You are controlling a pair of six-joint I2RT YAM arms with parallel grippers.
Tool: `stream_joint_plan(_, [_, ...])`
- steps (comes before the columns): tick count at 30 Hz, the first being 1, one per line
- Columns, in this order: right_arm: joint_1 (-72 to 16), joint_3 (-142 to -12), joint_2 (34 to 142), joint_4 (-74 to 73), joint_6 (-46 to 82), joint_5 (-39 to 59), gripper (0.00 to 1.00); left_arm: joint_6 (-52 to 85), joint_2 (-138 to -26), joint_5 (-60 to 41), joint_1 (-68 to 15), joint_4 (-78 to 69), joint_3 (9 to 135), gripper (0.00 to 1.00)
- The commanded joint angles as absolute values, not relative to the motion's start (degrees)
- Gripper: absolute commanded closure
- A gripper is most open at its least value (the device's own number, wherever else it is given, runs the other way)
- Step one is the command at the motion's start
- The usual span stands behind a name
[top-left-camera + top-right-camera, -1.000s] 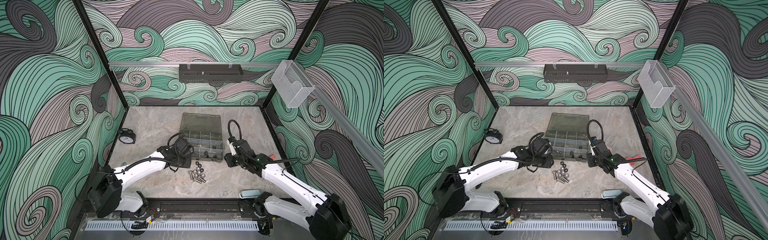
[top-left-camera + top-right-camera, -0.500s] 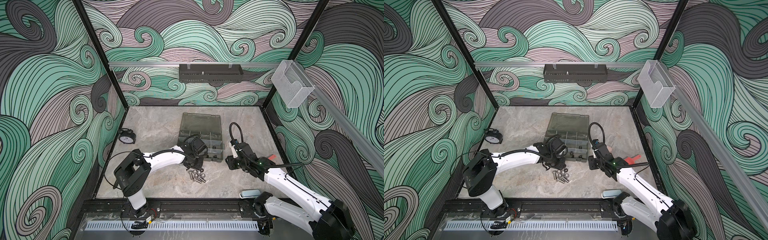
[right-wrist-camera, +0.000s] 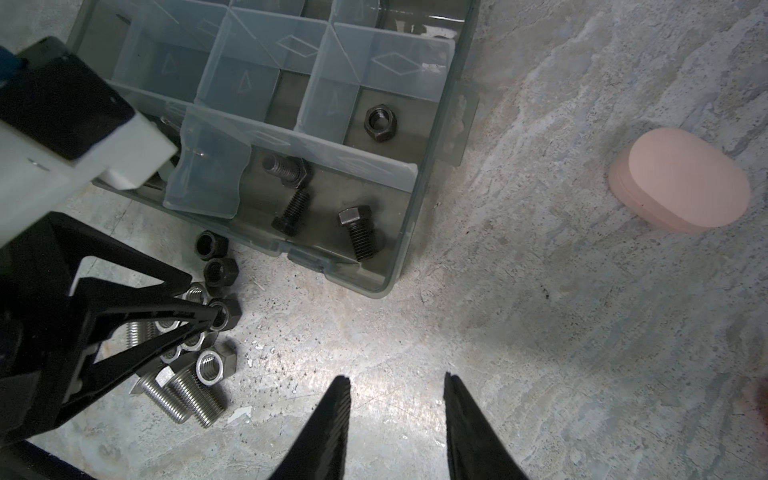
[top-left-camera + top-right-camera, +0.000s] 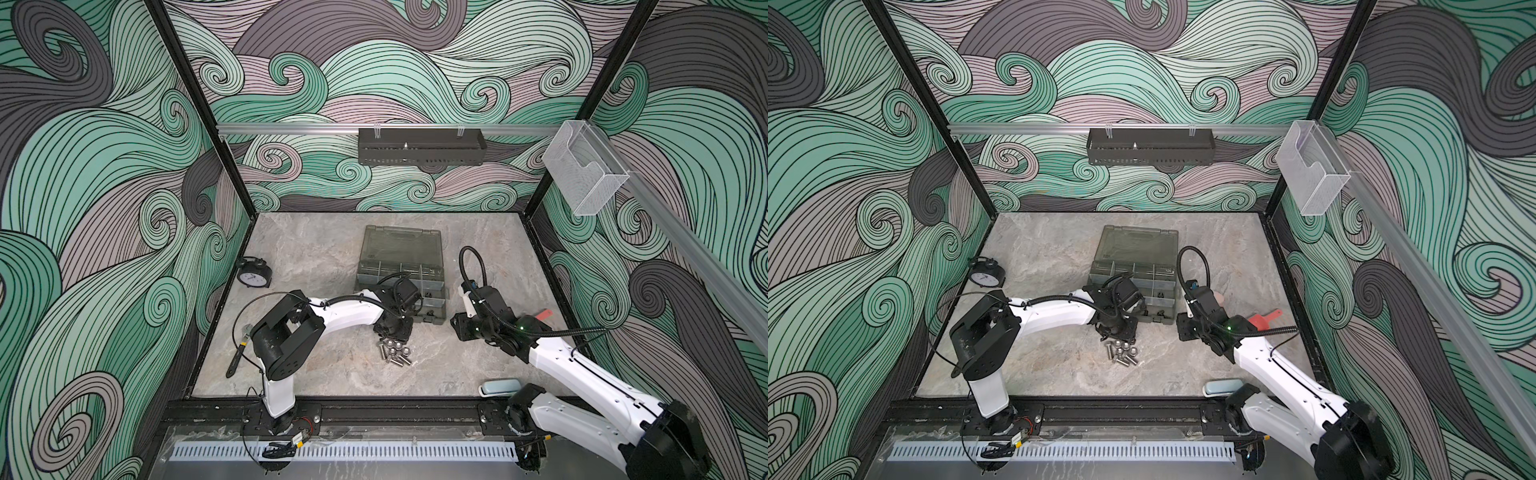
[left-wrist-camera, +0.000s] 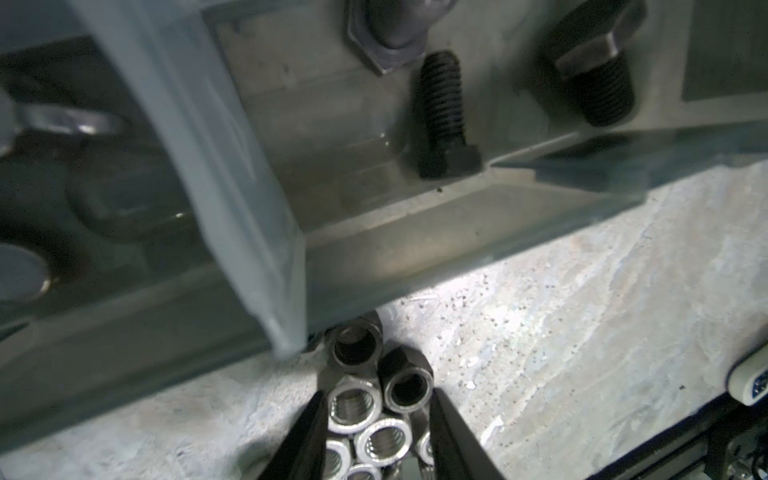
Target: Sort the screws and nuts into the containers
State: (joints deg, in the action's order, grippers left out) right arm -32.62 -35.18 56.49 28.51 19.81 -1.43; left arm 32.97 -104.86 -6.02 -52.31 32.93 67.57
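Marble tabletop (image 3: 540,332); containers (image 3: 353,276): three screws (image 3: 359,235), nut (image 3: 380,122), maybe more.

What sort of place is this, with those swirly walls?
Probably a robot test booth, not a workshop: two white robot arms are mounted on a rail at the front of a walled-in tabletop, with wave-patterned panels around an organizer case and loose nuts and bolts.

Left end effector (image 5: 376,397) hangs low, jaws seemingly apart.
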Motion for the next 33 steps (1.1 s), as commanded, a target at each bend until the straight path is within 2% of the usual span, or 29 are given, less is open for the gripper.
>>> stream_joint_plan(1, [-33.09, -34.28, 55.74, 29.47, 20.39, -1.22, 0.61, 33.88, -106.83, -4.62, -52.36, 34.08, 69.36, 0.57])
stream_joint_plan(12, [-33.13, -33.76, 55.60, 29.27, 20.74, -1.01, 0.61, 33.77, -109.33, -3.65, -52.12, 34.07, 70.72, 0.58])
stream_joint_plan(24, [-33.27, -33.57, 55.81, 28.93, 21.03, -0.66, 0.61, 34.01, -105.50, -1.32, -52.12, 35.12, 68.86, 0.59])
stream_joint_plan(33, [-33.48, -33.41, 55.72, 29.09, 21.16, -0.70, 0.61, 33.94, -107.48, -1.49, -51.91, 33.84, 69.59, 0.59])
